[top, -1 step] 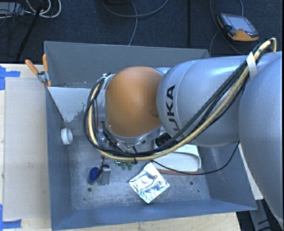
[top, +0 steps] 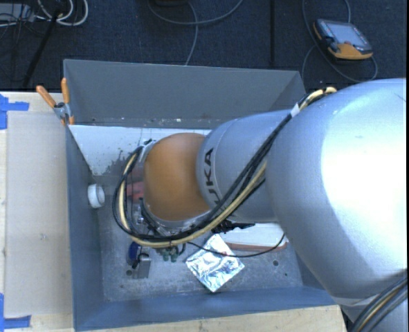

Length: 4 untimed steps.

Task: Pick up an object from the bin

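Well, the bin (top: 183, 95) holds crumpled foil (top: 214, 269) by its front edge. Whether the fingers (top: 140, 260) are open, I cannot tell.

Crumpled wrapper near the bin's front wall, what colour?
Silver, shiny like foil. The crumpled wrapper shows best in the camera view.

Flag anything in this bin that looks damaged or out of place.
The silver foil packet near the bin's front wall is crumpled and lies askew. A small white round thing rests against the left wall, apart from the rest.
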{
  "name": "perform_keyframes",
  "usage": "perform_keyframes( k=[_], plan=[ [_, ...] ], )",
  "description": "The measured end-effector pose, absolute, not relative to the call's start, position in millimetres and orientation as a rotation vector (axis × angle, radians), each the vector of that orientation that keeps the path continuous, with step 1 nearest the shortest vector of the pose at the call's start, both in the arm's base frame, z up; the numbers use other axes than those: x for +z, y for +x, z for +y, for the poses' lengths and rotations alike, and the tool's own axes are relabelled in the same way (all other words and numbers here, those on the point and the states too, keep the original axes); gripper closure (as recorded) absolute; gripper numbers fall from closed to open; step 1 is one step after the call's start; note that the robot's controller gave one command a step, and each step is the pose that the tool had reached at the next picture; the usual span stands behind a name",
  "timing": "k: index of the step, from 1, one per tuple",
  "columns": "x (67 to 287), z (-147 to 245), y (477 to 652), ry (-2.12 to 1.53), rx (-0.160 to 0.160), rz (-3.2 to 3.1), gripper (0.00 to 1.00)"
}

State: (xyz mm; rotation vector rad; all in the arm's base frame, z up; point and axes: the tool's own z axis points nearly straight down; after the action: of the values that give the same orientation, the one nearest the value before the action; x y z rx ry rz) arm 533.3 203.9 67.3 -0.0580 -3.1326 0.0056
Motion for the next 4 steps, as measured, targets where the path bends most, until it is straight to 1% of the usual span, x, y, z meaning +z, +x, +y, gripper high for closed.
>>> perform_keyframes(
  k=[1,2,3,4],
  plan=[
    [72,204,535.5,-0.064,0.001,-3.139,1.00],
    [72,204,535.5,-0.066,0.001,-3.139,0.00],
    [70,250,544.2,-0.051,-0.001,-3.143,0.00],
    [70,237,599.5,0.044,-0.001,-3.146,0.00]
  ],
)
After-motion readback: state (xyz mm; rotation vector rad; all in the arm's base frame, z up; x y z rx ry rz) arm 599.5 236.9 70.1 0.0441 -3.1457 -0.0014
